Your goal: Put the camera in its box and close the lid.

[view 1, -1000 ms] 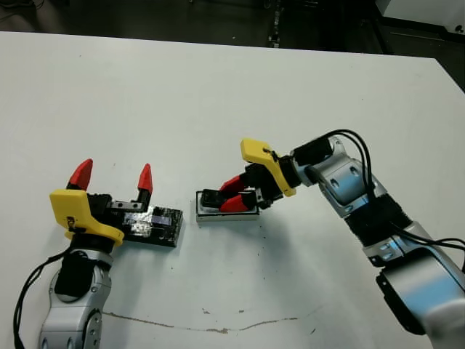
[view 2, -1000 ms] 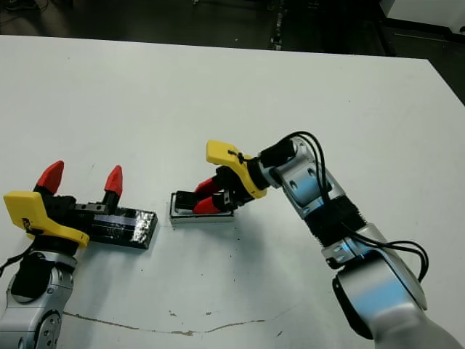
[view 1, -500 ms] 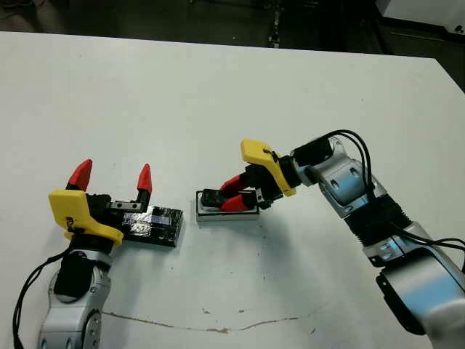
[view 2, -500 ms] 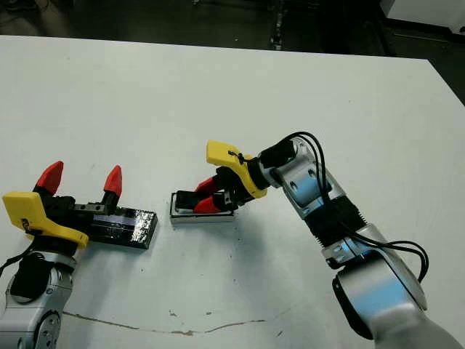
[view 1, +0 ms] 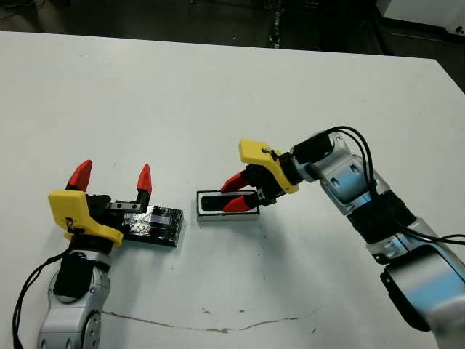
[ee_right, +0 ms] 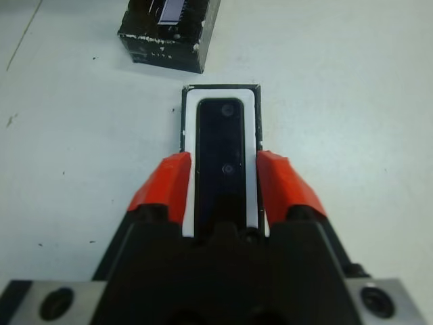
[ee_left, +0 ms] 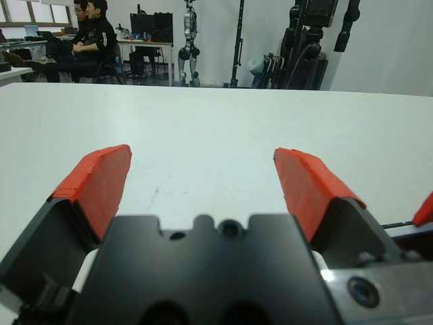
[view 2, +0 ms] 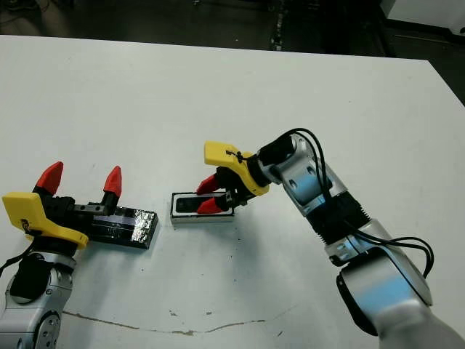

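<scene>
1. In the right wrist view we cannot see the near end of the camera [ee_right: 220, 159]; the black body of the gripper covers it. The lid [ee_right: 170, 30] is cut off by the picture edge.
2. The camera lies flat inside the box [view 1: 227, 204], which stands near the middle of the white table [view 1: 218, 94].
3. The right gripper [view 1: 237, 194] has its fingers spread, one on each long side of the box, and they do not pinch the camera.
4. The left gripper [view 1: 112, 177] is also spread wide and holds nothing; the lid [view 1: 152, 225] lies just beside it, apart from the box.
5. Beyond the table we see a room with two seated people [ee_left: 91, 37] and some stands [ee_left: 240, 40].
6. A thin dark crack line [view 1: 211, 325] runs across the near part of the table.
</scene>
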Controlling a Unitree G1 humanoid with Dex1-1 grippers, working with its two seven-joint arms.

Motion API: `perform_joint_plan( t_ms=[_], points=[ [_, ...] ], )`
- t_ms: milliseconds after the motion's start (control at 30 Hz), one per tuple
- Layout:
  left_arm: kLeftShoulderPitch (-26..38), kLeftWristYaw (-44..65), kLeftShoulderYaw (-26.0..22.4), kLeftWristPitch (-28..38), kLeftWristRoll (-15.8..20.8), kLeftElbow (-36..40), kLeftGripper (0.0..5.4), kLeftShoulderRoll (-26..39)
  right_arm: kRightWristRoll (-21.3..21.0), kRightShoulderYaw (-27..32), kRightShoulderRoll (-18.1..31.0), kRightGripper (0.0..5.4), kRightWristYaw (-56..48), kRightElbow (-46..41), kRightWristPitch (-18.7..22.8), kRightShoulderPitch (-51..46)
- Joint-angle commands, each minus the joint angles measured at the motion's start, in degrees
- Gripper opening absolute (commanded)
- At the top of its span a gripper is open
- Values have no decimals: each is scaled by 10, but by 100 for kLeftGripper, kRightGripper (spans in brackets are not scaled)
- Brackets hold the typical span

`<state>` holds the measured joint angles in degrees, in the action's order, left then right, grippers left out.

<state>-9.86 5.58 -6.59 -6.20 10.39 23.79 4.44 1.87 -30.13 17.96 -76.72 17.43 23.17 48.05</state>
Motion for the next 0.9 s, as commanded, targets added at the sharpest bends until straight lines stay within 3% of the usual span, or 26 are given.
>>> perform_joint_plan(
  t_ms=[33,500,567,700,900],
  points=[
    [-7,0,-2,2,-5,-2,540,4,-10,-2,14,322,-7,16,-19,0],
    [-5,-1,-1,1,-9,-1,540,2,13,36,20,539,-35,46,-39,16],
    [-5,-1,-1,2,-10,-1,540,2,20,51,25,539,-38,46,-47,16],
    [-6,-1,-1,-1,-7,1,540,1,45,88,52,539,-40,17,-7,15],
    [-7,4,-3,2,-3,3,540,5,112,196,93,539,29,-107,45,-65]
  ],
)
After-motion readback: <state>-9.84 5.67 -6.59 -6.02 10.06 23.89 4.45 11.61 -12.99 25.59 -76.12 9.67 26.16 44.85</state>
